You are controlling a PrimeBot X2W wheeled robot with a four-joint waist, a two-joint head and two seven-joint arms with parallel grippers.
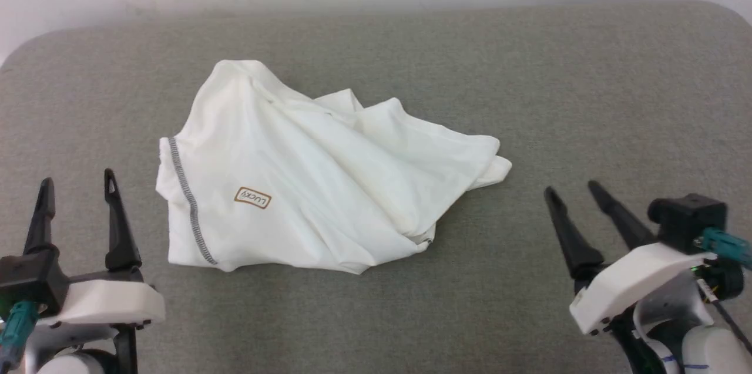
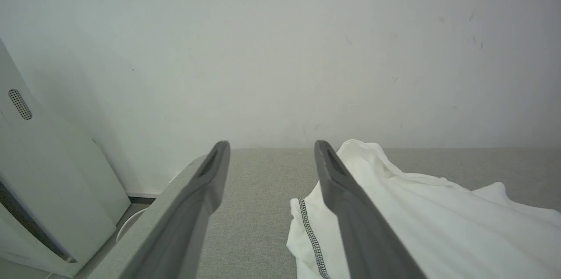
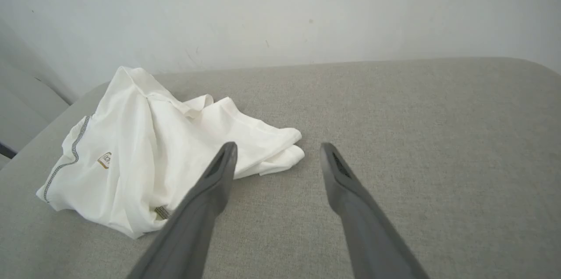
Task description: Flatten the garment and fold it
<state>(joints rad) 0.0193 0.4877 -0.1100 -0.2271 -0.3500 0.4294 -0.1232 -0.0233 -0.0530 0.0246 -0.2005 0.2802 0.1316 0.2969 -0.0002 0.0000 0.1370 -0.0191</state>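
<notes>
1. Garment point(image 1: 317, 186): a white long-sleeved shirt lies crumpled in a loose heap on the grey fabric-covered tabletop point(image 1: 587, 98), somewhat left of the middle, with its folds fanning out toward the right.
2. A grey stitched seam point(image 1: 188, 198) runs down its left edge, and just right of that sits a small brown-outlined logo point(image 1: 252, 198), face up and tilted.
3. At the right end, layers of cloth bunch into a rounded, stacked tip.
4. The left gripper point(image 1: 77, 177) hovers at the lower left, its two dark fingers spread apart and holding nothing. A strip of bare tabletop shows between it and the shirt's seamed edge.
5. From the left wrist, the left gripper point(image 2: 271, 150) points toward the pale wall point(image 2: 280, 51), and the shirt point(image 2: 438, 226) lies off to the side past one finger.
6. The right gripper point(image 1: 571, 188) sits at the lower right, its fingers also spread and empty, near the shirt's bunched end but apart from it.
7. From the right wrist, the right gripper point(image 3: 278, 150) opens over bare tabletop, with the shirt point(image 3: 144, 152) off to one side.
</notes>
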